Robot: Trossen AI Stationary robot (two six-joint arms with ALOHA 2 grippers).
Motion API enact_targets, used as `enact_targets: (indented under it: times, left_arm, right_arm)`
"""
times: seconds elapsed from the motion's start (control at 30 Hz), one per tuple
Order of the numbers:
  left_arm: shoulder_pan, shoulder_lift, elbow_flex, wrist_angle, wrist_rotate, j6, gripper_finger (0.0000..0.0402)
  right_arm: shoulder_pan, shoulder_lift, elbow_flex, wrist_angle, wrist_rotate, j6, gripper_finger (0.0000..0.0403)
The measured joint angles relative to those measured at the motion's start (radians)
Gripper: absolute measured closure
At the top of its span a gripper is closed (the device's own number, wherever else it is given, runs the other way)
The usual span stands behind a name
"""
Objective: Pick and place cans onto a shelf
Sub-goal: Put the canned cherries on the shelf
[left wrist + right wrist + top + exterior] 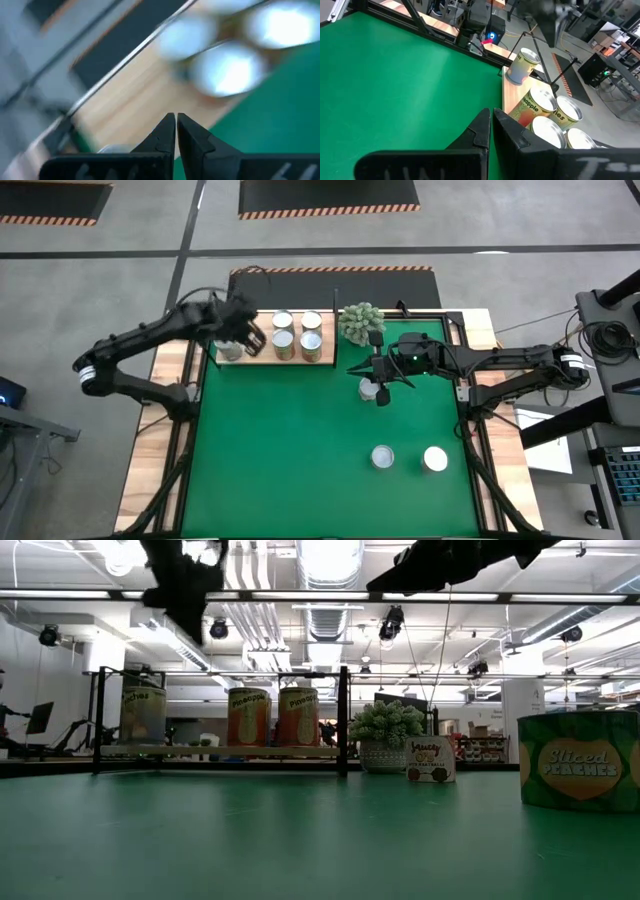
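The pale wooden shelf (pixel 258 358) lies along the green mat's far edge. Several cans stand upright on it: a group (pixel 297 332) at its right part and one can (pixel 228 351) at its left end. My left gripper (pixel 252 340) is shut and empty. It hangs above the shelf beside that left can; the group's tops show blurred beyond the fingers in the left wrist view (pixel 117 148). My right gripper (pixel 381 392) is shut and empty, raised above a small can (pixel 368 389) that stands on the mat near the plant. In the low view this can (pixel 430 760) stands free.
A spiky grey-green plant (pixel 360 323) in a pot stands at the shelf's right end. Two more cans (pixel 383 457) (pixel 435 459) stand on the mat near its front right. A dark frame (pixel 343 720) rises around the shelf. Open green mat (pixel 280 450) lies at the left and middle.
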State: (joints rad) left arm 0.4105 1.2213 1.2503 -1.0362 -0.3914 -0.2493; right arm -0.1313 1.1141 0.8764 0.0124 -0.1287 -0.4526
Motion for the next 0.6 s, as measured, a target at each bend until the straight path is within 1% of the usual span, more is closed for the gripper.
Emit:
enact_targets:
  times: [0.1,0.2,0.3,0.37,0.47,0.6]
  left_arm:
    - [-0.164,-0.069,-0.058,0.174,0.036,0.075,0.0402]
    - [-0.324,-0.127,-0.132,0.347,0.039,0.120,0.0402]
    - [-0.453,-0.172,-0.212,0.499,0.036,0.169,0.0401]
    - [-0.518,-0.192,-0.260,0.588,0.009,0.200,0.0401]
    - [-0.586,-0.220,-0.307,0.672,-0.073,0.247,0.0401]
    - [-0.618,-0.252,-0.336,0.704,-0.172,0.312,0.0401]
  right_arm:
    - [0.000,0.000,0.000,0.000,0.000,0.005,0.0394]
    - [0.000,0.000,0.000,0.010,0.002,0.044,0.0394]
    - [0.000,0.000,0.000,0.028,0.027,0.106,0.0394]
    - [0.000,0.000,0.000,0.029,0.038,0.168,0.0394]
    - [0.006,0.000,0.000,0.017,0.039,0.278,0.0394]
    - [0.048,0.000,0.000,-0.023,-0.056,0.419,0.0394]
